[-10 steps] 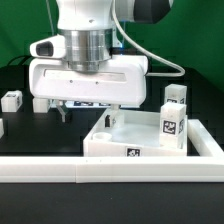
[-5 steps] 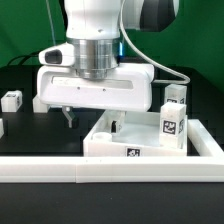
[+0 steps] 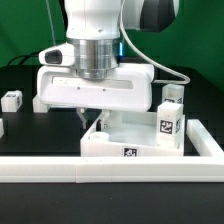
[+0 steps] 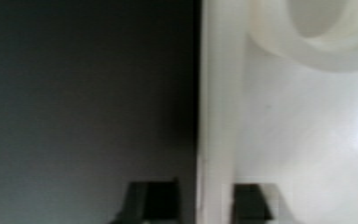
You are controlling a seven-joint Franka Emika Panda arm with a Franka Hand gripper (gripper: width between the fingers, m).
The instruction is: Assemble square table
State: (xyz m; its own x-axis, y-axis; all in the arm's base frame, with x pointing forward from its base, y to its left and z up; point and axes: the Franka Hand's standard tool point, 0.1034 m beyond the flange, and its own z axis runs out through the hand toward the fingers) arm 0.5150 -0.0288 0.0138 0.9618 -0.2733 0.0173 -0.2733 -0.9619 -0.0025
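Note:
The white square table top [image 3: 140, 134] lies rim up at the exterior view's right, with a small tag on its front wall. One tagged leg [image 3: 171, 122] stands upright in its right part, and another leg [image 3: 176, 96] stands just behind it. My gripper [image 3: 90, 120] is low over the top's left rim. In the wrist view my gripper [image 4: 201, 205] is closing, with one finger [image 4: 149, 200] outside the rim wall and the other inside. The slab [image 4: 291, 130] and a round corner socket [image 4: 322, 30] show there. I cannot tell whether the fingers touch the rim.
A loose tagged leg [image 3: 12, 99] lies on its side at the exterior view's left, and another white part shows at the left edge [image 3: 2, 127]. The long white rail fence [image 3: 100, 172] runs along the front and up the right side [image 3: 212, 142]. The table mat is black.
The gripper has moved toward the exterior view's right and come down, so its fingers now straddle the table top's left rim. The table top and the legs in it have shifted slightly left.

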